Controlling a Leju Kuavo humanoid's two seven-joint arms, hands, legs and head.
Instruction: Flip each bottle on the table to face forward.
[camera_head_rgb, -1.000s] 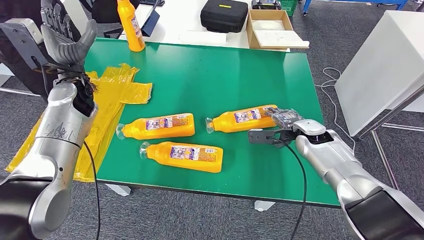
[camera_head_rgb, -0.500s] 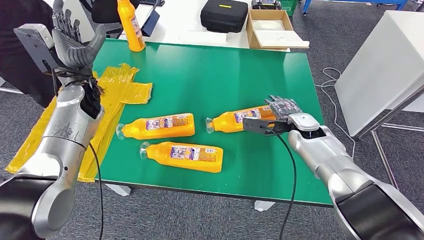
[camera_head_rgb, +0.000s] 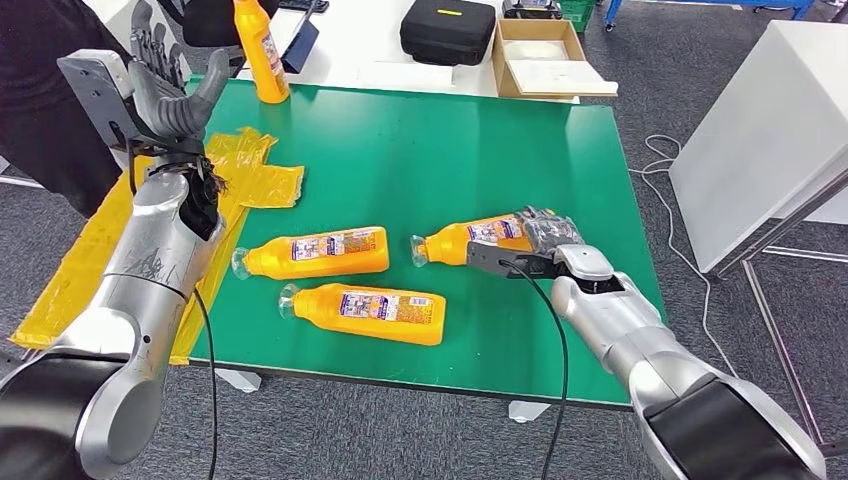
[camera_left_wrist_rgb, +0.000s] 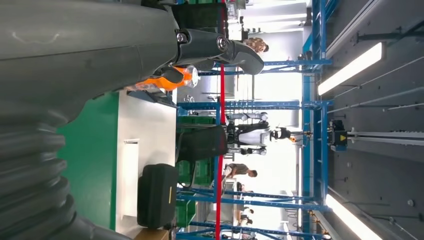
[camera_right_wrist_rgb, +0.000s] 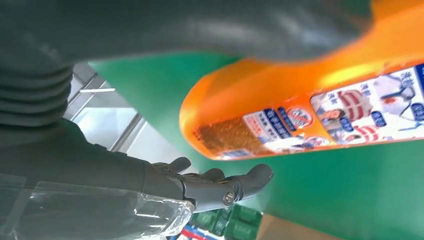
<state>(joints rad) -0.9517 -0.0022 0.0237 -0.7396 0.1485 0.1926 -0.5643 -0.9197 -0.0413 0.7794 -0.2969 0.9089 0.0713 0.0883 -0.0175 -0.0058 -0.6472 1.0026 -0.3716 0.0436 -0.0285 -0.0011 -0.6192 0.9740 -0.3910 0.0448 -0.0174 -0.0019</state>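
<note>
Three orange bottles lie on their sides on the green table (camera_head_rgb: 420, 150), caps pointing left: one at the right (camera_head_rgb: 478, 238), one in the middle (camera_head_rgb: 320, 252), one nearer the front (camera_head_rgb: 375, 310). A fourth orange bottle (camera_head_rgb: 262, 50) stands upright at the far left corner. My right hand (camera_head_rgb: 545, 235) is over the base end of the right bottle. In the right wrist view that bottle (camera_right_wrist_rgb: 300, 100) lies between the thumb and the outstretched fingers (camera_right_wrist_rgb: 220, 185), which are not closed on it. My left hand (camera_head_rgb: 165, 85) is raised above the table's left edge, fingers spread, holding nothing.
Crumpled yellow plastic (camera_head_rgb: 235, 170) lies on the table's left side and hangs over the edge. A black case (camera_head_rgb: 448, 30) and a cardboard box (camera_head_rgb: 545, 55) sit on a white table behind. Another white table (camera_head_rgb: 770, 130) stands to the right. A person in dark clothes (camera_head_rgb: 40, 80) stands at the left.
My right hand has moved left along the table onto the base end of the right bottle. My raised left hand has drifted right, toward the table.
</note>
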